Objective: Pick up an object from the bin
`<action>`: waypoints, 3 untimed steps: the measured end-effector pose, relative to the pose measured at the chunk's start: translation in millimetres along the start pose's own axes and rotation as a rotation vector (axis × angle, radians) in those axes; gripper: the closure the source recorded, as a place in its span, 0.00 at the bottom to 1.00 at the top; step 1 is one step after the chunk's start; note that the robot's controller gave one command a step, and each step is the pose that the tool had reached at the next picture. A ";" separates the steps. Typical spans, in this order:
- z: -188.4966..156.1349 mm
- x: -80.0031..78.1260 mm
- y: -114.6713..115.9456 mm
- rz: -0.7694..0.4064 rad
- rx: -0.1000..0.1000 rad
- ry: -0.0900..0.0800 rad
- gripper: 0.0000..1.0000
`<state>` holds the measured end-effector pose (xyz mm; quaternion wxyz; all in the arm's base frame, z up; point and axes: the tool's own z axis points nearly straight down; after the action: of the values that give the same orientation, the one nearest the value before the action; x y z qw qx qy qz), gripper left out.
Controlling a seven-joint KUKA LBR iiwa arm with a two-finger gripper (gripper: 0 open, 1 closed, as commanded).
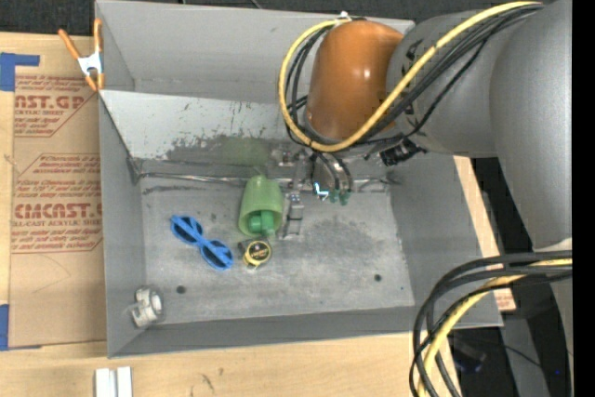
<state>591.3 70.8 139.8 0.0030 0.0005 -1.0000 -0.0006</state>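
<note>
My gripper (pixel 296 217) reaches down under the orange cover near the middle of the bin, its fingertips right beside a green plastic bottle-like piece (pixel 259 206). The green piece lies just left of the fingers, touching or nearly touching them. A small round black and yellow object (pixel 257 252) lies just below the green piece. Further left a pair of blue toy glasses (pixel 201 242) lies flat on the floor.
A small silver metal fitting (pixel 145 306) sits in the bin's front left corner. The arm and its yellow and black cables cover the back right part of the bin. The right half of the floor is bare metal.
</note>
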 end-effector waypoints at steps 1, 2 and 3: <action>60.9 -2.9 22.5 0.168 -0.009 -0.022 0.00; 58.9 -2.8 23.8 0.166 -0.011 -0.019 1.00; 32.7 5.4 1.8 -0.381 0.000 -0.019 1.00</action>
<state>585.7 72.7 107.1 -0.0066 0.1899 -0.9818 -0.0014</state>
